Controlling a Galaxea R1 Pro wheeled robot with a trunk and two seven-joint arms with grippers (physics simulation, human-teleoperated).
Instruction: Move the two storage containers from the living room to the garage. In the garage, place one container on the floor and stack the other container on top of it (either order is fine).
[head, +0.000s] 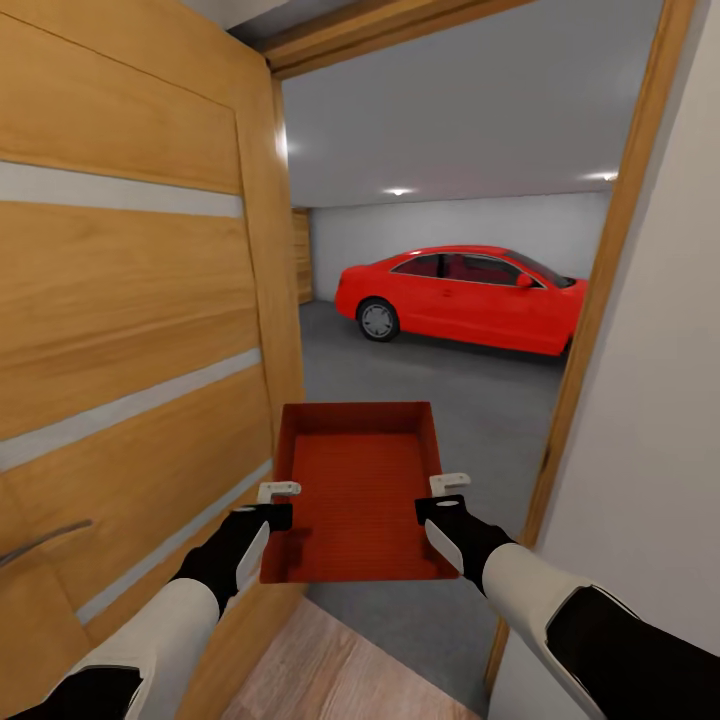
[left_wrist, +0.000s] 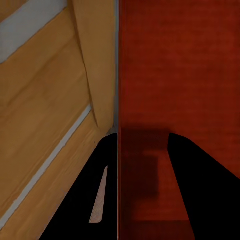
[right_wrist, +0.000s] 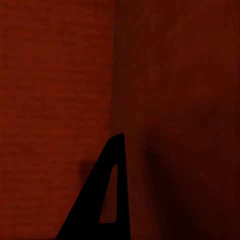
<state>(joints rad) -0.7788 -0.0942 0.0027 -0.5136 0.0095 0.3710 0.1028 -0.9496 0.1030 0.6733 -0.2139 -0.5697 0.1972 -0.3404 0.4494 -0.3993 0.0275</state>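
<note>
Orange-red storage container (head: 360, 490) held between both grippers at the garage doorway.
Left gripper (head: 278, 503) clamps its left wall, right gripper (head: 448, 496) its right wall; wooden door (head: 130, 330) just left, red car (head: 465, 295) far ahead on grey floor (head: 450, 400).

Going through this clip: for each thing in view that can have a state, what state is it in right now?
Container: upright, empty, held off the ground between both pincers, at the doorway.
Left pincer: shut on the container's left wall.
Right pincer: shut on the container's right wall.
Door: swung open, close beside the container's left side.
Car: parked on the garage floor, doors closed.
Ceiling lights: on.
</note>
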